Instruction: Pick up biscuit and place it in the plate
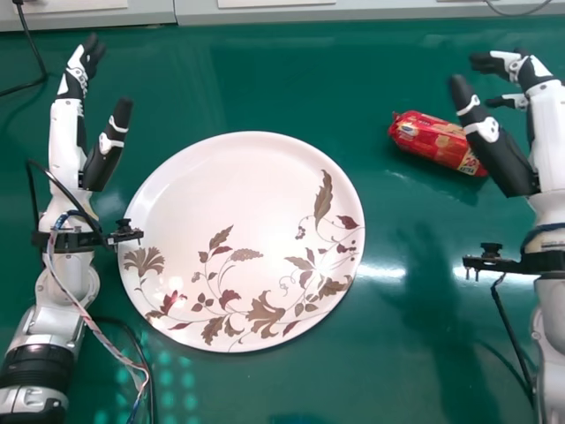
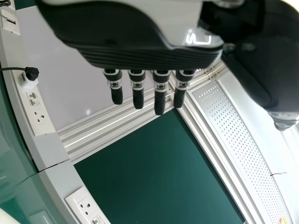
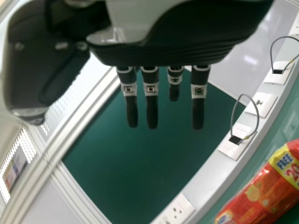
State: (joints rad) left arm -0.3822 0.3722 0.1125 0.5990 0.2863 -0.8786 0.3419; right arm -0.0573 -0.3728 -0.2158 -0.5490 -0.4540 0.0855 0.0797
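Observation:
The red biscuit packet (image 1: 434, 142) lies on the green table, right of the large white plate (image 1: 247, 194) with its leaf pattern. Close beside the packet, on its right, is my right hand (image 1: 503, 146), open and holding nothing; its thumb is near the packet's right end. The same right hand (image 3: 163, 51) has straight fingers in the right wrist view, where the packet (image 3: 266, 191) shows too. To the left of the plate my left hand (image 1: 88, 132) is raised and open, and in the left wrist view this left hand (image 2: 149, 53) has straight fingers.
The green table (image 1: 265, 79) reaches back to a grey ledge (image 1: 199, 12) along its far edge. Black cables run near both forearms and at the far left. Sockets sit on the ledge in the wrist views, with a green panel beyond.

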